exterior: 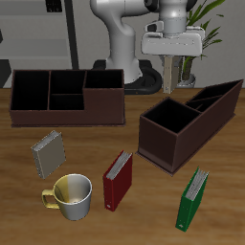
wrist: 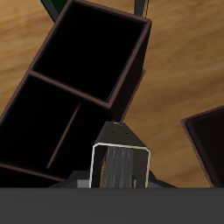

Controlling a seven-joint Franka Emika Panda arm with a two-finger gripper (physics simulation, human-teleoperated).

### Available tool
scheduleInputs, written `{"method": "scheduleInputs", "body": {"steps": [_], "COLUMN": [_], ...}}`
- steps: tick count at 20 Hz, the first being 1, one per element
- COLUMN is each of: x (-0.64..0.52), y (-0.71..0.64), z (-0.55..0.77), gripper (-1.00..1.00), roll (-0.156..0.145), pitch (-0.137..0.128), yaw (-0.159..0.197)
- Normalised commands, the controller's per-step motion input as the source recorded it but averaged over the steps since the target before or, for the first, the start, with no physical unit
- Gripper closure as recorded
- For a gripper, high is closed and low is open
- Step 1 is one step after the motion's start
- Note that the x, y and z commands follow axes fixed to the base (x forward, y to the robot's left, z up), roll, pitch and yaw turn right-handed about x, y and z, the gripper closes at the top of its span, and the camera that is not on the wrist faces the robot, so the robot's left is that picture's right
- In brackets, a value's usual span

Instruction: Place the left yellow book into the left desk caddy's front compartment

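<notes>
my gripper holds the left yellow book (wrist: 121, 166) upright just above the right desk caddy, whose dark sections lie open below.

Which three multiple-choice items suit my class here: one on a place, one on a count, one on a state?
1. Where is the left yellow book?
A. Beside the mug
B. In the air above the right desk caddy
C. Inside the wider caddy

2. How many books are on the table?
A. One
B. Three
C. Five

3. What is the gripper's state?
A. Open and empty
B. Shut on the mug
C. Shut on the left yellow book

Key:
1 B: the left yellow book hangs over the right desk caddy.
2 B: the other yellow book, red book and green book.
3 C: the gripper clamps the book.
</notes>
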Motion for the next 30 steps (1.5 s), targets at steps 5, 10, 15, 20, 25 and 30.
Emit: {"method": "scheduleInputs", "body": {"steps": [5,10,15,20,25,30], "x": [0.10,0.21,0.04,0.02,0.02,0.04], "y": [0.29,0.13,0.09,0.03,-0.01,0.00], "z": [0.01,0.04,0.05,-0.04,-0.03,0.00], "gripper": [1.00,1.00,1.00,1.00,1.00,1.00], "roll": [0.042,-0.006,0.010,0.005,-0.005,0.008], "pitch": [-0.007,0.006,-0.012,0.012,0.004,-0.002], "yaw": [-0.048,-0.041,-0.009,-0.016,-0.017,-0.025]}}
